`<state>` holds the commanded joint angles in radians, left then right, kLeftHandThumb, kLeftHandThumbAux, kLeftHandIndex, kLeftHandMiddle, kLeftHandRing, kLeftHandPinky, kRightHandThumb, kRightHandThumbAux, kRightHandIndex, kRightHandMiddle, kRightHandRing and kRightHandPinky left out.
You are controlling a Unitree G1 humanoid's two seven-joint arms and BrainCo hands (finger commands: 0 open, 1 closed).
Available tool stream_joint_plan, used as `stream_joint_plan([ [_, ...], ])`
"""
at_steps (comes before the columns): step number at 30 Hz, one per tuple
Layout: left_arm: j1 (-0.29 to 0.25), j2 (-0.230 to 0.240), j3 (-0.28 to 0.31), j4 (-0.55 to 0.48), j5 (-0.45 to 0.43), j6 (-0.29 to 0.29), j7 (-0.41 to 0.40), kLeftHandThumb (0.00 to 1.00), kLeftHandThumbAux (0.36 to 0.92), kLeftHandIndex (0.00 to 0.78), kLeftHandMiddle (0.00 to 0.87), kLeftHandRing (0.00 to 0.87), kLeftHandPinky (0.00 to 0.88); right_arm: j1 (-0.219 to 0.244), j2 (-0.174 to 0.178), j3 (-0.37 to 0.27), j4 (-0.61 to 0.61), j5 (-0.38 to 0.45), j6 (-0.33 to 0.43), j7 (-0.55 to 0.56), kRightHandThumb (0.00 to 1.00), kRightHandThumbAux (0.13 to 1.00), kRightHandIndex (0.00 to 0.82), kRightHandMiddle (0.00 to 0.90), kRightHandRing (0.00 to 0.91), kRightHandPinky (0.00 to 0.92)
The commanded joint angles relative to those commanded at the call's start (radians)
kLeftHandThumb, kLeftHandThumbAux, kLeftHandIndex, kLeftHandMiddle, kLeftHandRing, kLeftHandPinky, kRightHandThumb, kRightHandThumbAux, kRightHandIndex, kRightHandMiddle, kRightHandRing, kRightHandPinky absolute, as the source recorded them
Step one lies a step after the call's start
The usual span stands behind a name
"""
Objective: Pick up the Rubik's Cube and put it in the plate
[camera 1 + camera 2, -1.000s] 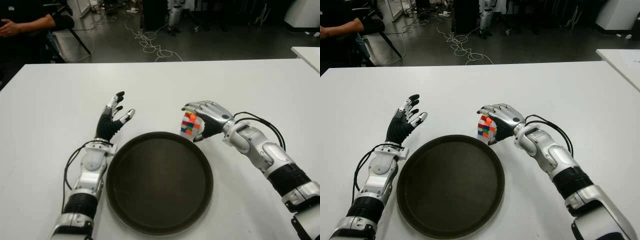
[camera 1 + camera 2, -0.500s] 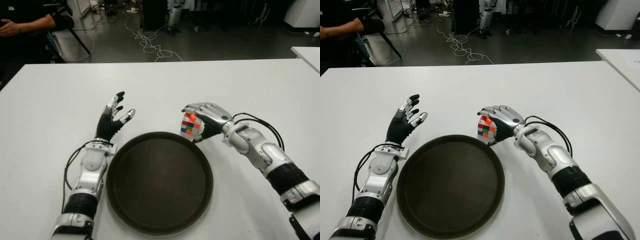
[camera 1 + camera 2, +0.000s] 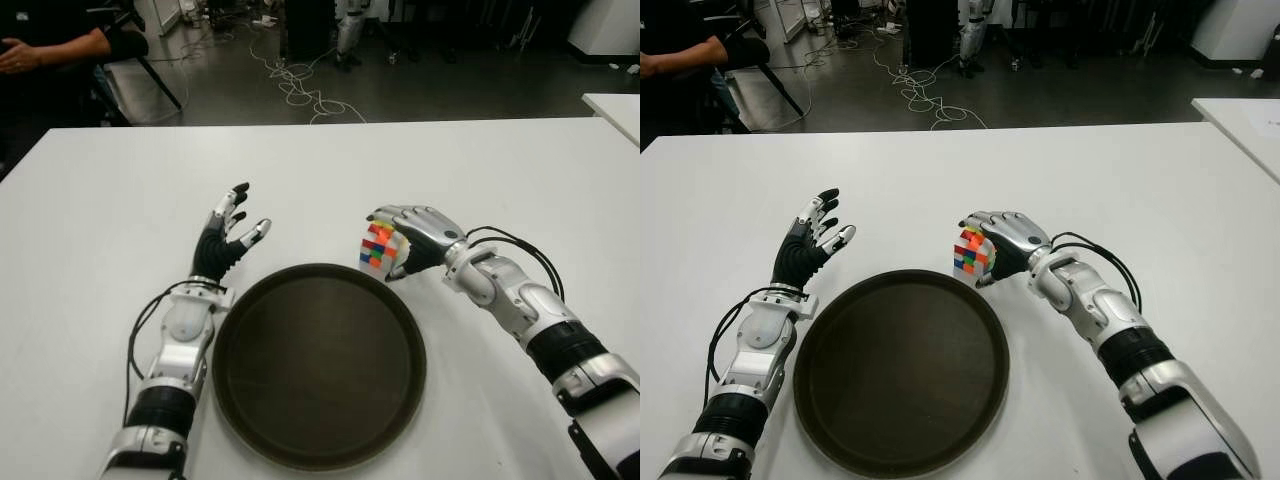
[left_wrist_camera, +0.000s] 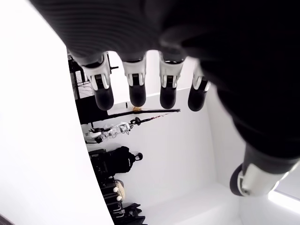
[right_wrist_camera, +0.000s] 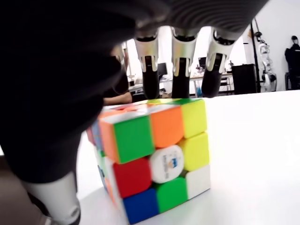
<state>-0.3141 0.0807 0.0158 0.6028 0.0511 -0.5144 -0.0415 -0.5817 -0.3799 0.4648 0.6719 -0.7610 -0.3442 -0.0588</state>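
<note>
The Rubik's Cube (image 3: 376, 246), many-coloured, is held in my right hand (image 3: 392, 243) just beyond the far right rim of the round dark plate (image 3: 318, 365). The fingers curl over the cube's top and the thumb presses its side; in the right wrist view the cube (image 5: 150, 154) fills the space under the fingertips (image 5: 180, 75). The cube touches the white table (image 3: 400, 160). My left hand (image 3: 232, 225) shows to the left of the plate, fingers spread and holding nothing; its wrist view shows straight fingers (image 4: 136, 89).
A person's arm (image 3: 50, 45) shows past the table's far left corner. Cables (image 3: 300, 85) lie on the dark floor beyond the far edge. A second white table (image 3: 615, 105) stands at the far right.
My right hand has edged a little to the left with the cube, staying by the plate's far right rim. The left hand has not moved.
</note>
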Motion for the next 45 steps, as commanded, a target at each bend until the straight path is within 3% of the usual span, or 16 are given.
stream_joint_plan([
  [15, -0.002, 0.001, -0.002, 0.009, 0.005, -0.003, 0.001, 0.000, 0.590, 0.054, 0.079, 0.023, 0.000, -0.025, 0.011, 0.000, 0.081, 0.017, -0.028, -0.036, 0.000, 0.788, 0.192, 0.208, 0.232, 0.244],
  [45, -0.006, -0.002, 0.001, 0.021, 0.012, -0.021, 0.012, 0.000, 0.633, 0.054, 0.093, 0.040, 0.006, -0.052, 0.018, 0.005, 0.166, 0.032, -0.066, -0.070, 0.000, 0.804, 0.200, 0.207, 0.232, 0.253],
])
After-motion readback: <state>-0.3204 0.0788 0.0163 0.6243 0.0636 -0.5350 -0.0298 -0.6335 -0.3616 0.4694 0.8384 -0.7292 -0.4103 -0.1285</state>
